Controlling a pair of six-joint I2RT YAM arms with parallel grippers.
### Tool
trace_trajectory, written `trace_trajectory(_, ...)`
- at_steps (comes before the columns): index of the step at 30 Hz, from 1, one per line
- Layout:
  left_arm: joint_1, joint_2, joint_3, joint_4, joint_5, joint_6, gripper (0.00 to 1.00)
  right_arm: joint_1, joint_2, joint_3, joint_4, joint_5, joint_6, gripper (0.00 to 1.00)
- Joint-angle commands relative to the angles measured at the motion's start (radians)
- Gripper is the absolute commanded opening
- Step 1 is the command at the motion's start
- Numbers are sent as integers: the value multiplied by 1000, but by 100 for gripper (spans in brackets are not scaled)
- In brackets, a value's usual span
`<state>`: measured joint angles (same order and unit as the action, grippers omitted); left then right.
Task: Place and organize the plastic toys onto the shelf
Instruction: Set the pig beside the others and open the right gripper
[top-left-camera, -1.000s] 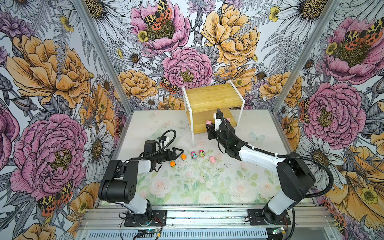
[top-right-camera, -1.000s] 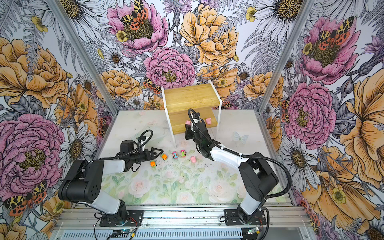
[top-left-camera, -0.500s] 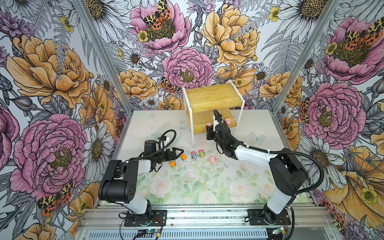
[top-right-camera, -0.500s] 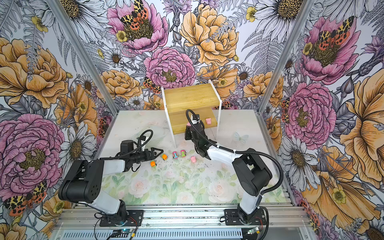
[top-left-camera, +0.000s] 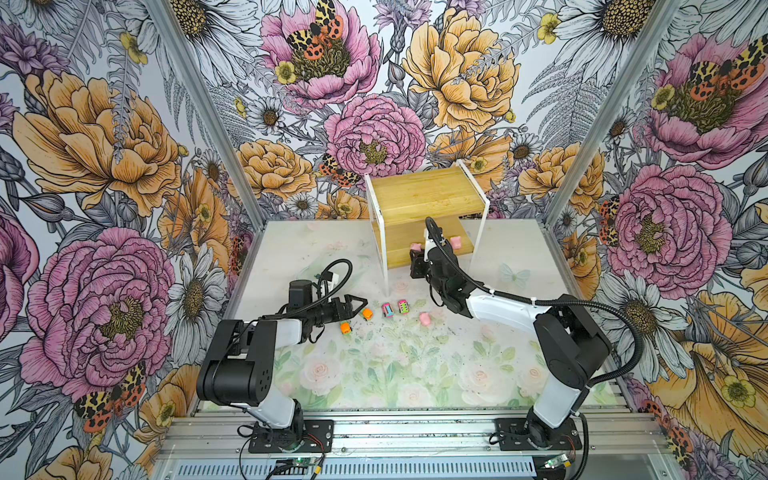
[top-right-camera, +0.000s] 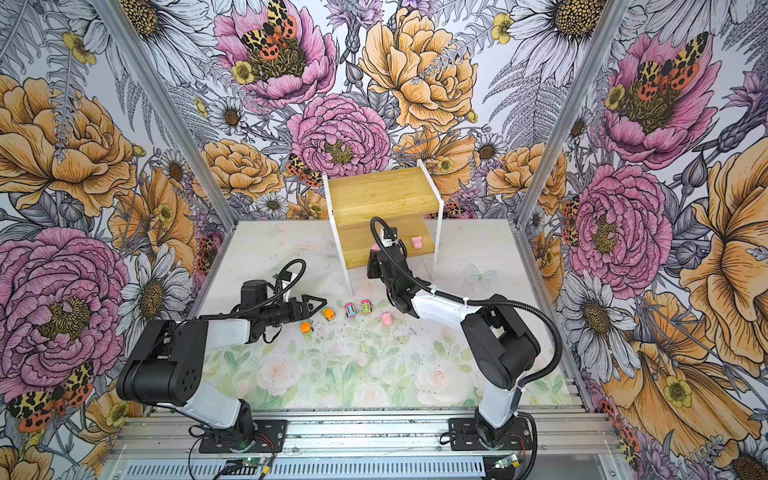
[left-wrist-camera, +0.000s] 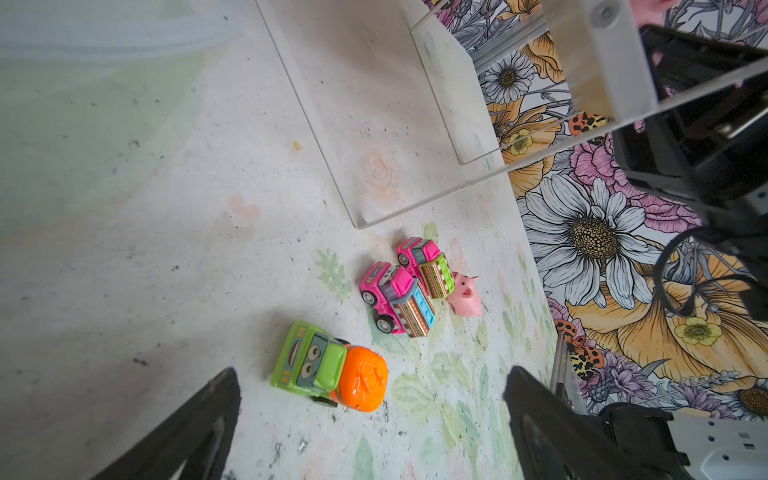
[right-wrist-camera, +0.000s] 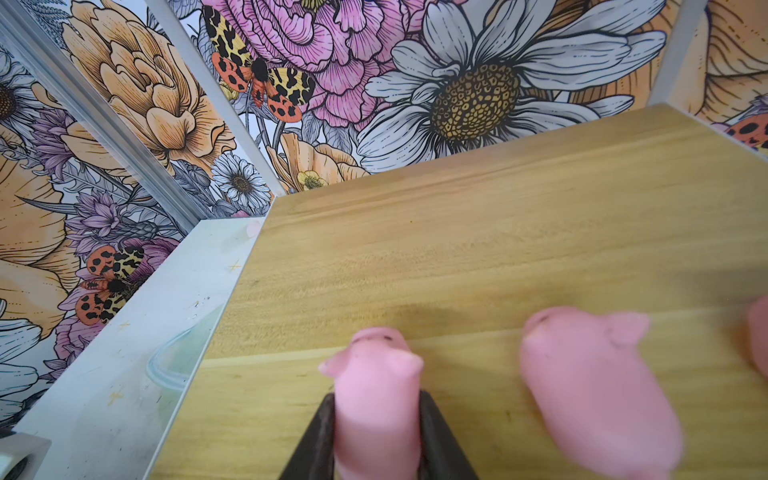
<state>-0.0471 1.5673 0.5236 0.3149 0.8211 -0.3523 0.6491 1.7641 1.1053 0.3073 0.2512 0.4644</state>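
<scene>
Left gripper (left-wrist-camera: 368, 386) spread wide, low over the mat. One orange-and-green car (left-wrist-camera: 330, 374) lies straight ahead between its fingers, and the other orange-and-green car (top-left-camera: 345, 328) is just beside that gripper. Turquoise-topped pink car (top-left-camera: 387, 309), green-topped pink car (top-left-camera: 402, 306) and loose pig (top-left-camera: 424, 318) sit in a row on the mat, the pig nearer the right arm. Right gripper (right-wrist-camera: 376, 419) pinches the held pig (right-wrist-camera: 374, 386) at the lower board (top-left-camera: 399, 250) of the shelf (top-left-camera: 424, 195). Its long axis runs along the fingers, snout pointing away. Neighbour pig (right-wrist-camera: 590, 382) is just beside it, so spreading the fingers probably risks a nudge.
</scene>
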Motion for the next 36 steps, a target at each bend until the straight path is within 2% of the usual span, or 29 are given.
trace_trajectory(1,12,17,22,5,17,3,99,8,15,22,13,22,17,34)
trace_trajectory(17,12,18,24,1,16,3,99,12,2,-7,15,33,28,40)
trace_trajectory(25,12,20,24,0,15,3,99,12,-16,-24,8,27,28,48)
trace_trajectory(36,12,20,26,0,14,3,99,27,-142,-107,-90,-47,-4,56)
